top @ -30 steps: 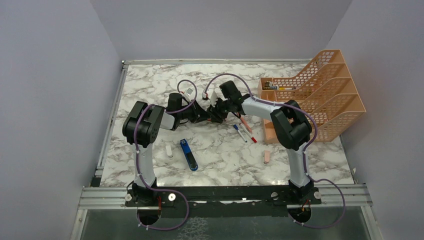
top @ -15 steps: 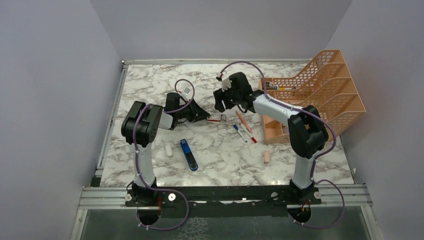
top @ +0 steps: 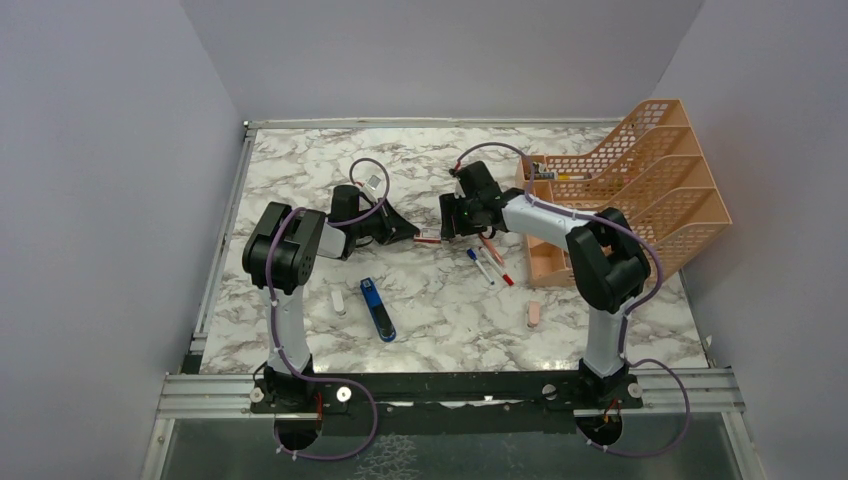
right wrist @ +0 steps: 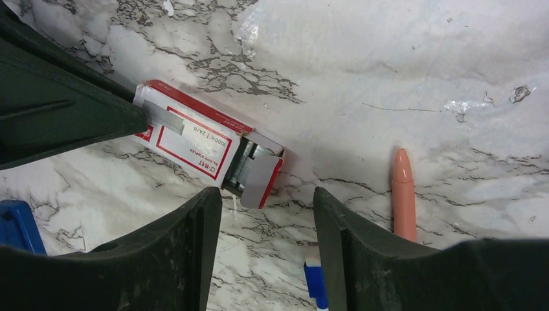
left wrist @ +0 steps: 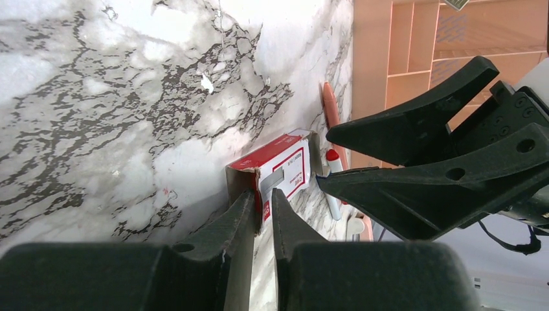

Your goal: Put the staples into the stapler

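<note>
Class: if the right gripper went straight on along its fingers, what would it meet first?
The right gripper would probably meet the staple box at its open end; depth is unclear.

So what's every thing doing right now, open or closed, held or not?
staple box: lying flat, end flap open, staples showing inside.
left fingers: shut on one end of the staple box.
right fingers: open, above the box's open end, holding nothing.
stapler: lying flat, nothing touching it; too small to tell whether it is open.
</note>
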Available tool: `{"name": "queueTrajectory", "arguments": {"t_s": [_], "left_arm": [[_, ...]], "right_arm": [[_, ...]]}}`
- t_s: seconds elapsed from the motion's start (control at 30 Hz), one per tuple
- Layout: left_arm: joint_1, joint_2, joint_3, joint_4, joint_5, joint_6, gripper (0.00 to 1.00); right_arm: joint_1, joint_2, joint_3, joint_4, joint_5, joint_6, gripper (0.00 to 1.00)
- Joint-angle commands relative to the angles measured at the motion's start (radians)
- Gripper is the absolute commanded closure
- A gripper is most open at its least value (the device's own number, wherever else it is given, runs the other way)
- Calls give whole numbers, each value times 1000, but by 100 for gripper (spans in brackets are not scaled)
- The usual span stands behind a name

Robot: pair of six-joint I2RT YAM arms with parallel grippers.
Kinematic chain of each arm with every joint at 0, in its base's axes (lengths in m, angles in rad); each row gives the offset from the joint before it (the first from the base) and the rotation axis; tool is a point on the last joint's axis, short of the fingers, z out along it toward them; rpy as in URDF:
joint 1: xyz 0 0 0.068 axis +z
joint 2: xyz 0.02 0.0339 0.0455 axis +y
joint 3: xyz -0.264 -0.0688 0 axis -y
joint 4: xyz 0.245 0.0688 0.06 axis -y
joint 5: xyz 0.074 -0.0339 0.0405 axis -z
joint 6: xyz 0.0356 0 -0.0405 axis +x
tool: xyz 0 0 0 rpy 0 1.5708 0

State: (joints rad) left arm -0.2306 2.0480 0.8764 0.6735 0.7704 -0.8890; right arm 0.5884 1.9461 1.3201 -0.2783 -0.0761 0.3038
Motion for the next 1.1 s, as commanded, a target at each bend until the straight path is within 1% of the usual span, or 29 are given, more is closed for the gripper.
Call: {"name": "queueTrajectory", "arguments": {"t_s": [0.0, 0.27, 0.33, 0.5, 0.73, 0.77, 0.9, 0.97, 1.0, 1.07], "left_arm": [[0, 9, -2, 31, 26, 19, 85], [1, 14, 1, 31, 29, 19, 88], [1, 15, 1, 31, 29, 19, 88], [1, 19, 2, 31, 31, 18, 88], [1, 18, 3, 31, 33, 19, 89], [1, 18, 3, 31, 35, 19, 90], [1, 18, 3, 31, 37, 23, 94], [1, 20, 4, 31, 39, 25, 98], [2, 21, 5, 31, 42, 29, 100], [2, 20, 6, 31, 47, 37, 100]], "right_arm": [[2, 25, 37, -17, 23, 25, 43], [2, 56, 74, -50, 71, 34, 55], [2, 51, 76, -58, 121, 41, 59], [2, 37, 75, -80, 157, 45, 70], [2, 43, 65, -74, 117, 50, 76], [2, 43, 64, -73, 113, 51, 77], [2, 42, 59, -67, 108, 56, 93], [1, 43, 59, -66, 113, 59, 98], [2, 43, 59, -65, 116, 60, 99], [2, 44, 60, -61, 123, 58, 99]]}}
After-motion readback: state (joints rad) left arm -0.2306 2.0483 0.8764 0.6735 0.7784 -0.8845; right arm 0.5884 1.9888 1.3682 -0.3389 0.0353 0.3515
